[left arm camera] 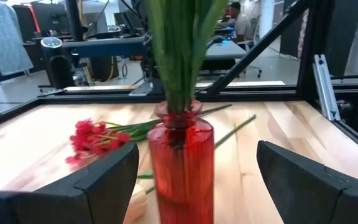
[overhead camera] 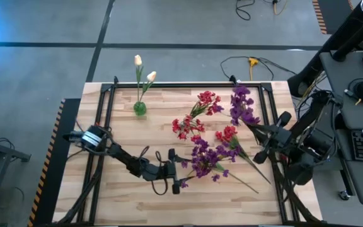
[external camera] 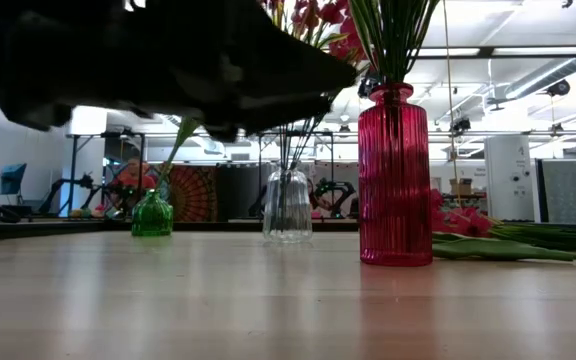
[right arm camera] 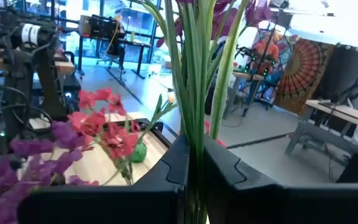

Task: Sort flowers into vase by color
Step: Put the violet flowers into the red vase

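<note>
A: On the wooden table (overhead camera: 125,189), where do the flowers sit, and what do they look like?

B: All have long green stems. Two cream-yellow tulip buds (overhead camera: 144,68) stand in a small green vase (overhead camera: 140,108) near the table's far edge. In the low view, green stems rise from a ribbed red vase (external camera: 395,180), and further stems stand in a clear glass vase (external camera: 288,205). From above, red blossom clusters (overhead camera: 194,116) spread over the middle of the table. A purple cluster (overhead camera: 207,161) lies nearer the front edge.

A: State of the right gripper?

B: The right gripper (right arm camera: 194,165) is at the table's right side. Its fingers (right arm camera: 166,168) are closed together on a bundle of green stems, which rise between them. These stems carry the purple blossoms (overhead camera: 241,107) seen from above.

A: State of the left gripper?

B: The left gripper (left arm camera: 194,180) is near the front edge, left of the purple cluster. Its fingers (left arm camera: 107,180) are spread wide and hold nothing. In its wrist view the red vase stands in the gap between them, touching neither. A loose red flower (left arm camera: 95,138) lies flat on the table beyond the vase.
</note>
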Robot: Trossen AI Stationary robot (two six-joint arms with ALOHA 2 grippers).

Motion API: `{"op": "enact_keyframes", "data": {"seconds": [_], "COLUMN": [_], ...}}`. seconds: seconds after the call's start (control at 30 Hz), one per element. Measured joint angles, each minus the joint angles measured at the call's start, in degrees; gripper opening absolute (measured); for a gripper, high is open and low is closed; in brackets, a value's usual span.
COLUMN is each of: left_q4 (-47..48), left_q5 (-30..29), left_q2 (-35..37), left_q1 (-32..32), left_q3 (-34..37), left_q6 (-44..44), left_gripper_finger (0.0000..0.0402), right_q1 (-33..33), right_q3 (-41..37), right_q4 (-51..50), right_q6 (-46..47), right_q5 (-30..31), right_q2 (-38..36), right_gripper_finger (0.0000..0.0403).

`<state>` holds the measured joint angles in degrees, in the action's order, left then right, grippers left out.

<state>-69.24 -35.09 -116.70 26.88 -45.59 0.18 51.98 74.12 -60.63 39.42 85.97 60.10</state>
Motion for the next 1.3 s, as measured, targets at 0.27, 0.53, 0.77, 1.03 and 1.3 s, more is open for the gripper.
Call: {"op": "enact_keyframes", "data": {"seconds": [0.27, 0.53, 0.77, 1.03, 1.3], "left_q4": [-1.5, -1.7, -1.8, -1.7, -1.1], "left_q5": [2.6, 3.3, 4.5, 5.7, 5.8], "left_q2": [-4.3, -5.6, -7.8, -10.3, -10.5], "left_q1": [-2.9, -3.2, -4.0, -4.9, -5.6], "left_q3": [-2.7, -3.5, -6.0, -8.4, -9.0], "left_q6": [-3.7, -3.3, -3.9, -4.2, -4.2], "left_gripper_finger": [0.0307, 0.0307, 0.0307, 0.0307, 0.0307], "right_q1": [3.3, 7.6, 7.6, 7.8, 7.8], "right_q3": [5.0, 12.7, 17.5, 17.8, 17.8], "right_q4": [0.0, 0.2, 0.4, 4.7, 4.8], "right_q6": [-1.2, -1.9, -4.4, -7.6, -7.6], "right_q5": [0.0, -1.5, -5.0, -8.1, -8.5], "right_q2": [5.0, 8.6, 10.6, 10.6, 10.6], "right_gripper_finger": [0.0018, 0.0018, 0.0018, 0.0018, 0.0018]}}
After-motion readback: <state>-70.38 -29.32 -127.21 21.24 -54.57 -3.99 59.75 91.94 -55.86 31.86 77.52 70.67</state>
